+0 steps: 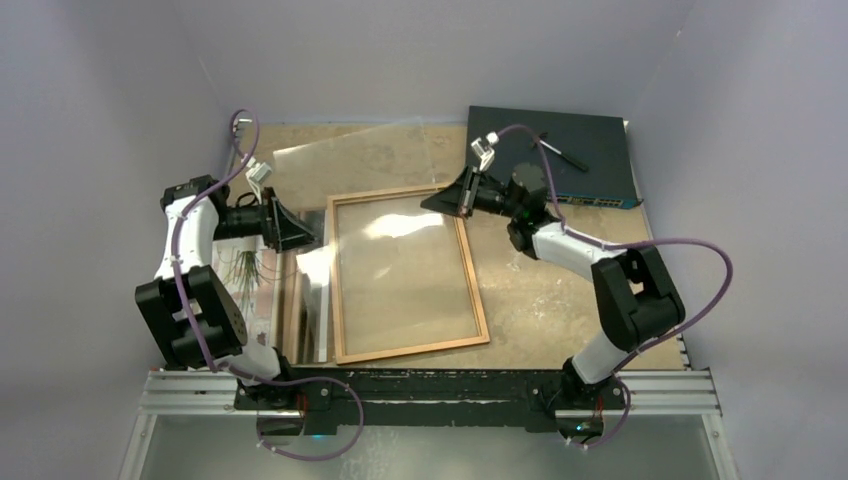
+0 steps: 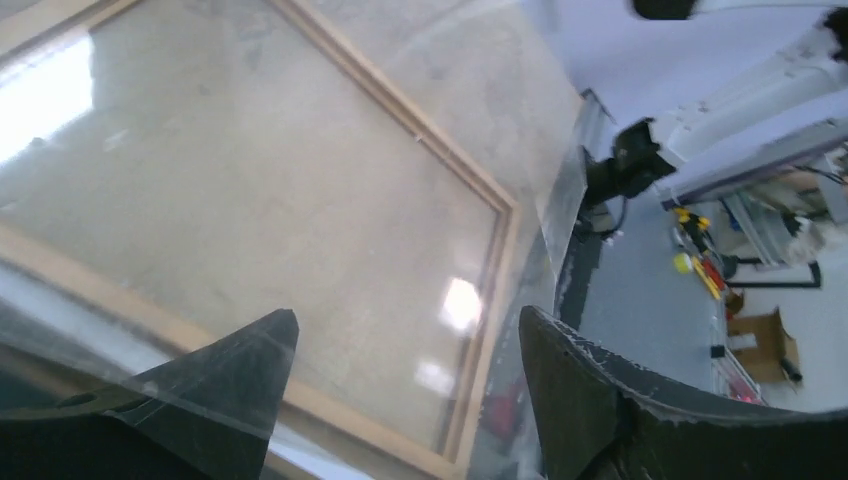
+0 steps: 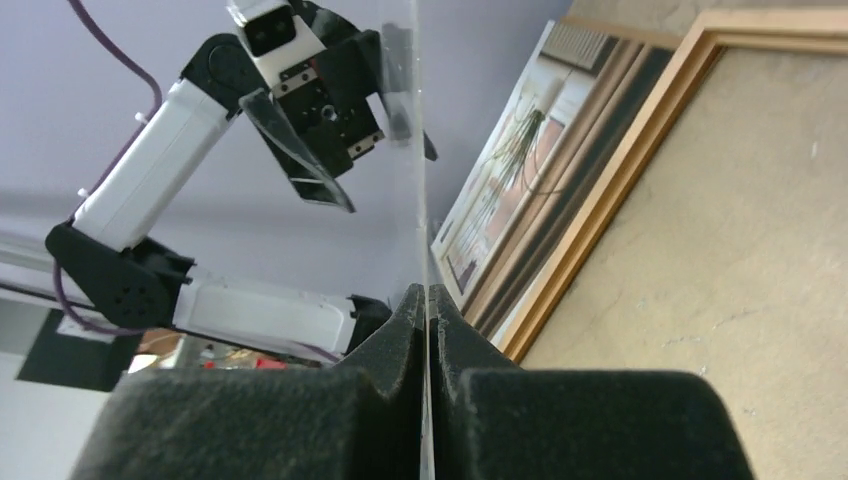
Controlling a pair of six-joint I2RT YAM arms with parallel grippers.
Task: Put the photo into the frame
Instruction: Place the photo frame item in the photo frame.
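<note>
The right two-finger gripper is clamping a clear thin pane; the left gripper is gaping open; the large glossy white-bordered photo beside the thin orange-brown wooden frame is looking light, slippery and floppy, probably needing a border-edge pinch.

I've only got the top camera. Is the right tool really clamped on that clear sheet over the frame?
Observer: Yes. The right wrist view shows the right tool shut on the clear sheet, gripping its edge.
Operator: And the left tool?
Observer: Its wrist view shows it open, fingers wide apart, not pinching the sheet.
Operator: Which way up is the photo?
Observer: Printed side up, lying outside the frame.
</note>
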